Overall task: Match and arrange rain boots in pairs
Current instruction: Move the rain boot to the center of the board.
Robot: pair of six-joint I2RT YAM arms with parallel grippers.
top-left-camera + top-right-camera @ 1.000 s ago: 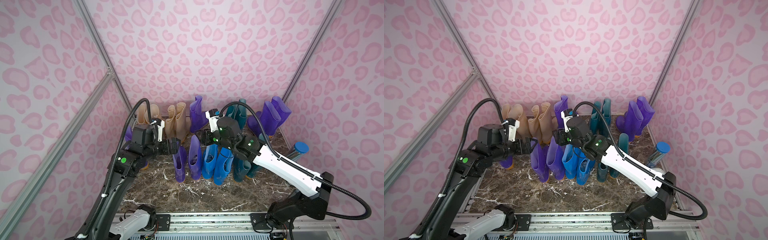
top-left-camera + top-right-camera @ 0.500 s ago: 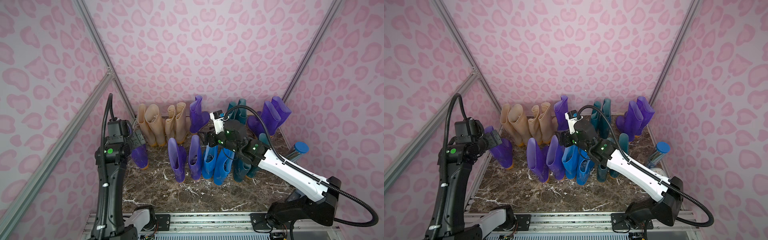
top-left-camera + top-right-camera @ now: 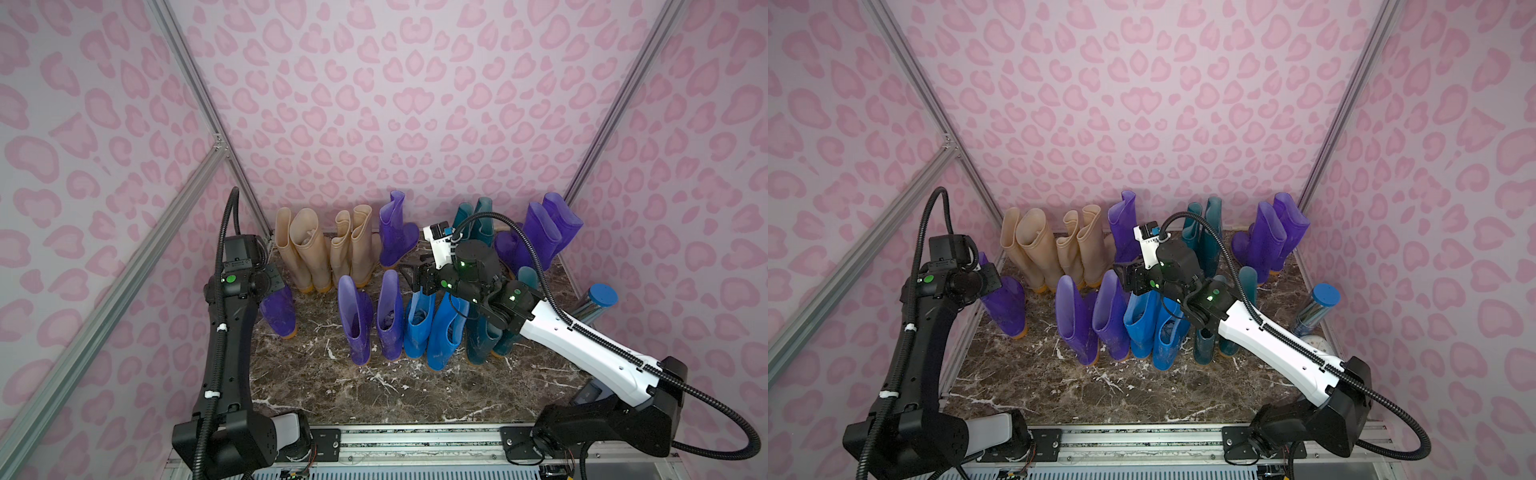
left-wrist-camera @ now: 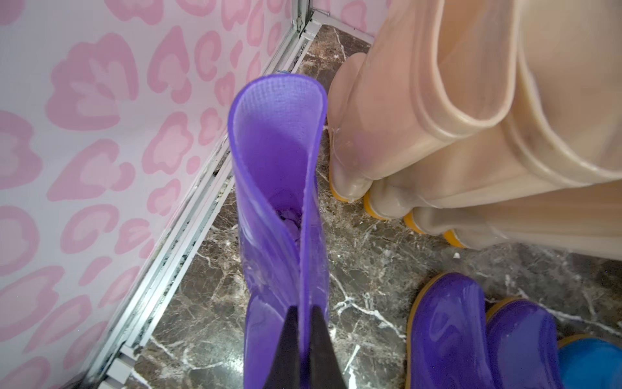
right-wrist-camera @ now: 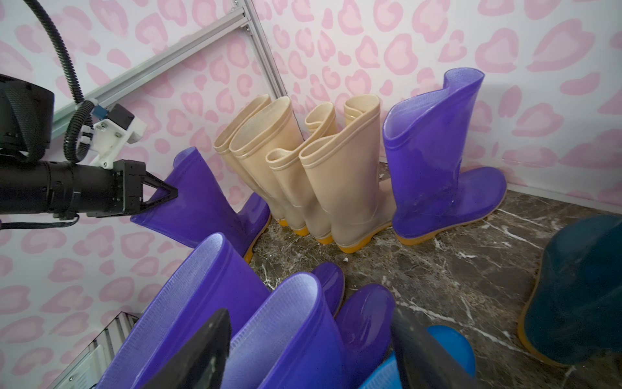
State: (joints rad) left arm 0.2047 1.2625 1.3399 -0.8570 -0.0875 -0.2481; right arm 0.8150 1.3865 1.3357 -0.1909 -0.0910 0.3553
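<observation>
Pinching the cuff of a lone purple boot [image 3: 279,312], the left arm's [image 3: 226,332] jaws are closed on its two thin walls, both jaws on the outside. That boot leans at the left edge of the bench [image 3: 332,386], by the wall and near the beige boots [image 3: 316,249]. The right arm's [image 3: 582,345] jaws gape wide and empty above the purple pair [image 3: 357,324] mid-frame. The shaft looks soft and glossy. It folds flat under the pinch and may slip, so the rim seems the surest hold.
</observation>
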